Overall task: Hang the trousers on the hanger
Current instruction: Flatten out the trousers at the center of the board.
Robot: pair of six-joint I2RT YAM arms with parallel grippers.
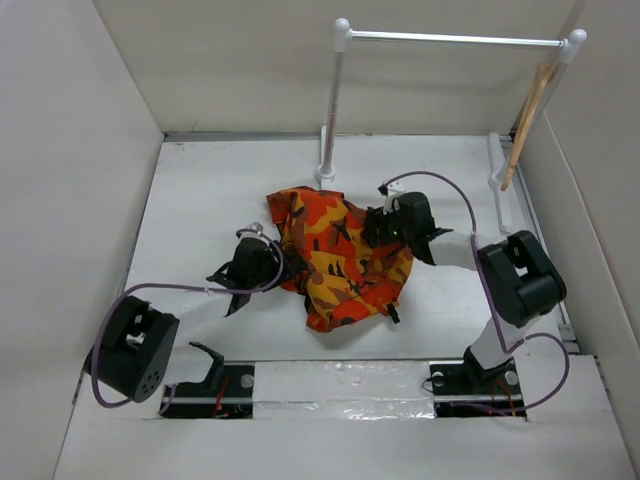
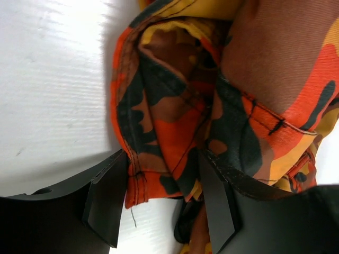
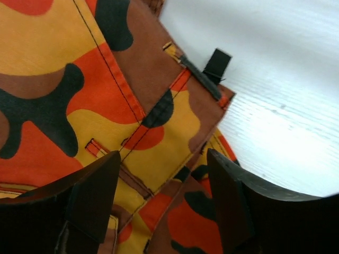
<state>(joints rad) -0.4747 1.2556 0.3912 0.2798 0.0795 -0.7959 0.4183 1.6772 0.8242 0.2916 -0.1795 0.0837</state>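
Two wrist views give the close detail the top cam lacks, while only the top cam shows the whole layout. From above, the trousers (image 1: 340, 255) lie in a crumpled heap mid-table (image 1: 210, 200), w/ the left gripper (image 1: 280, 265) at the heap's left edge and the right gripper (image 1: 385, 232) on its upper right part. The hanger (image 1: 527, 120) appears only in this view. It hangs tilted at the right end of the white rail (image 1: 455, 38), well apart from the cloth and both arms. Finger spacing can't be read from above, as both heads are just dark shapes against the print. The left wrist cam fills that in: the left gripper (image 2: 161, 203) has its jaws partly closed around a thick fold of the trousers (image 2: 175, 116). A stitched hem edge sits against the left finger and cloth presses the right one. It's not a real pinch yet, as the fingertips are in frame and still apart. The right wrist cam shows the right gripper (image 3: 159, 201) w/ jaws apart and nothing held. The trousers (image 3: 79, 79) lie flat beneath it, spanning the gap, approx. at a seamed panel. A small black tab (image 3: 217, 63) sticks out at the cloth's edge, and bare white table (image 3: 286, 106) lies past it to the right.
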